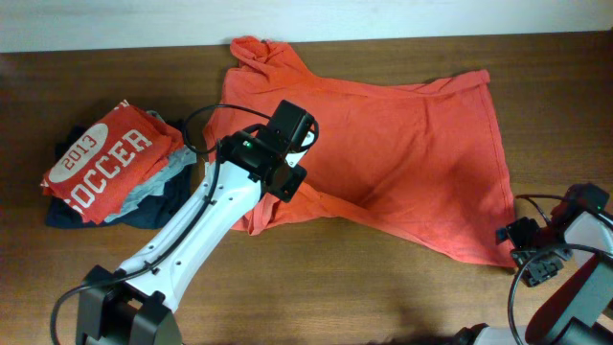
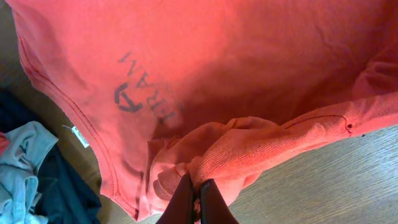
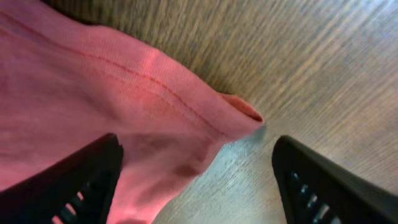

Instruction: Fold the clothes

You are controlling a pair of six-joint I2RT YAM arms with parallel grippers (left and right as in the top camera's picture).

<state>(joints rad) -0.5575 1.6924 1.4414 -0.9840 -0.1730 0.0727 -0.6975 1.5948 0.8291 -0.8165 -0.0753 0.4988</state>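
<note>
Orange-red cloth sits bunched in the closed left gripper (image 2: pixel 194 198), at the lower-left edge of the T-shirt (image 1: pixel 402 144). The T-shirt lies lengthwise left to right on the counter (image 1: pixel 383 302), hem rightward. The open right gripper (image 3: pixel 198 149) straddles its lower-right corner.

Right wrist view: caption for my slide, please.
Open right gripper straddling a hem corner of the orange-red T-shirt on the table.

Wooden table (image 1: pixel 383 297), orange T-shirt (image 1: pixel 412 144), folded garment pile (image 1: pixel 101 165)
</note>
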